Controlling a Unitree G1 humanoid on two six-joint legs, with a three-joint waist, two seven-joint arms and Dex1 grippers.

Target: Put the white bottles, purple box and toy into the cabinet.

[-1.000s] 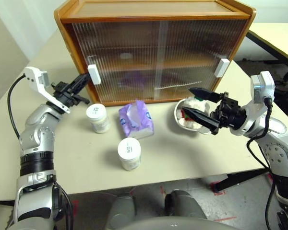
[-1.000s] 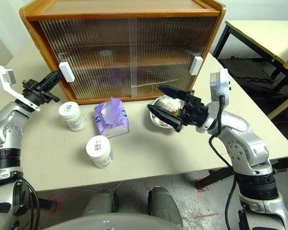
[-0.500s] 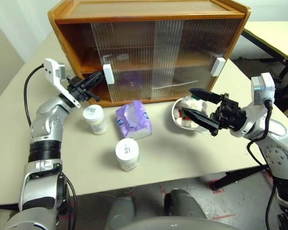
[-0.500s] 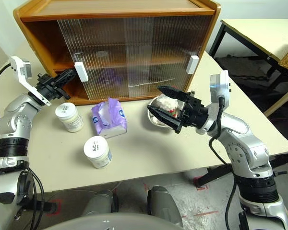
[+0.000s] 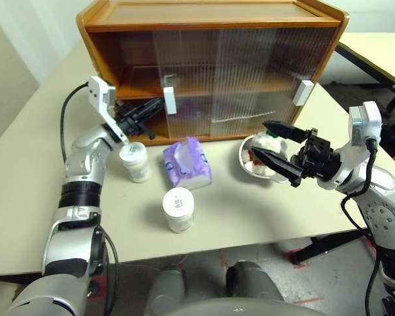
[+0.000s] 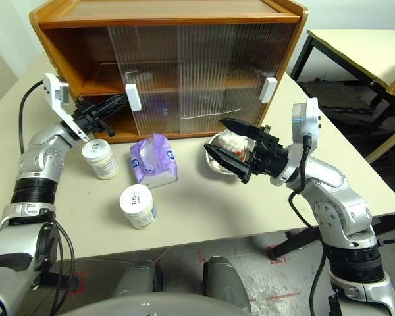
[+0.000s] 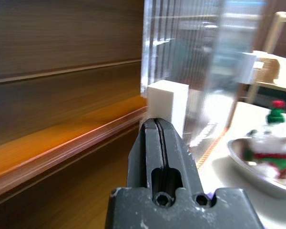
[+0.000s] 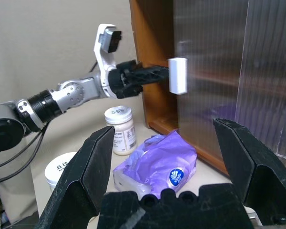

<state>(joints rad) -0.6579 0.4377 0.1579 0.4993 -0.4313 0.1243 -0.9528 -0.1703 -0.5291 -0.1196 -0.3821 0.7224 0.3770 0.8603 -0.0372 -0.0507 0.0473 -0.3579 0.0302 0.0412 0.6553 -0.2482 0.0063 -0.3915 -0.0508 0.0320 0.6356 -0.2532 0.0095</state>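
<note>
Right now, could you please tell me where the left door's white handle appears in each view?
Left eye: handle, upper left of centre.
Right eye: handle, upper left.
Left wrist: handle, just past the fingers.
Right wrist: handle, beyond the purple box.
Shared landmark: left gripper, shut, at it.

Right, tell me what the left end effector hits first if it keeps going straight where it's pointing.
Most likely the white handle of the cabinet's left sliding door. The shut left end effector points straight at it, tips right at the handle; whether they already touch is unclear.
</note>
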